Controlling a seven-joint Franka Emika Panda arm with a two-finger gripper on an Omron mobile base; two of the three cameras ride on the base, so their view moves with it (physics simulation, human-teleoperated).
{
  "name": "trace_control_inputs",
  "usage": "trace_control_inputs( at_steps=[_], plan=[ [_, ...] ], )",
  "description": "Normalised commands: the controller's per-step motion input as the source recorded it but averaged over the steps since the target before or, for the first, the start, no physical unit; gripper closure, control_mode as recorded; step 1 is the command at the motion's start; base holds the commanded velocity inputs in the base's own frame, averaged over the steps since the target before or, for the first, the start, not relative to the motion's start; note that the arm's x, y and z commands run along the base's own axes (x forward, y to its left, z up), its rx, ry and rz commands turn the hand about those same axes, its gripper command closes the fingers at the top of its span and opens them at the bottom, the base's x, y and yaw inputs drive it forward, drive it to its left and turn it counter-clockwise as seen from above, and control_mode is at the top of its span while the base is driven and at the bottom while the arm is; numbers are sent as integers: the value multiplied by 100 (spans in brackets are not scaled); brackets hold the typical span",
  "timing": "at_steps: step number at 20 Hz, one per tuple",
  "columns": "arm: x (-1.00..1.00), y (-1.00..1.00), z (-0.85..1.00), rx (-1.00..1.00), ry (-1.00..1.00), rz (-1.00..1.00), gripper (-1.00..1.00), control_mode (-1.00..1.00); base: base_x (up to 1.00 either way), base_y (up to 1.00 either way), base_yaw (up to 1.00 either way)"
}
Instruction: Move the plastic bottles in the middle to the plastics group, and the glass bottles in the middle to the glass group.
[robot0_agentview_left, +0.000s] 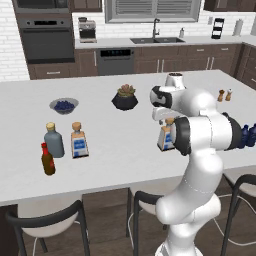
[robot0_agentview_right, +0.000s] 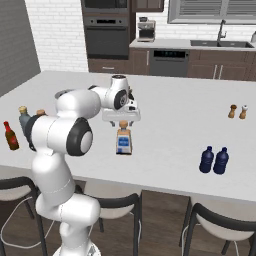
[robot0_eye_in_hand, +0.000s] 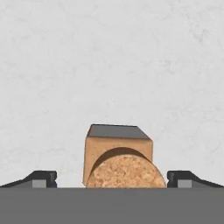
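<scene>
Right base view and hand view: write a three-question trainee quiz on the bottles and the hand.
1. True or false: the hand is shut on the cork-stoppered glass bottle in the middle of the counter.
2. How many dark blue plastic bottles stand together at the counter's right?
A) one B) two C) four
3. Fill in: seen from the hand view, the cork stopper lies ____ the two fingertips.

Key:
1. False. The fingertips stand apart either side of the stopper, not touching it.
2. B
3. between
</scene>
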Motion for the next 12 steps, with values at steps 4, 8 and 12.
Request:
trace_control_inputs(
  at_steps=[4,8,12],
  plan=[
    [0,0,-16,0,0,0,-100,-100,0,0,0],
    [0,0,-4,0,0,0,-100,-100,0,0,0],
    [-3,0,0,0,0,0,100,-100,0,0,0]
  ],
)
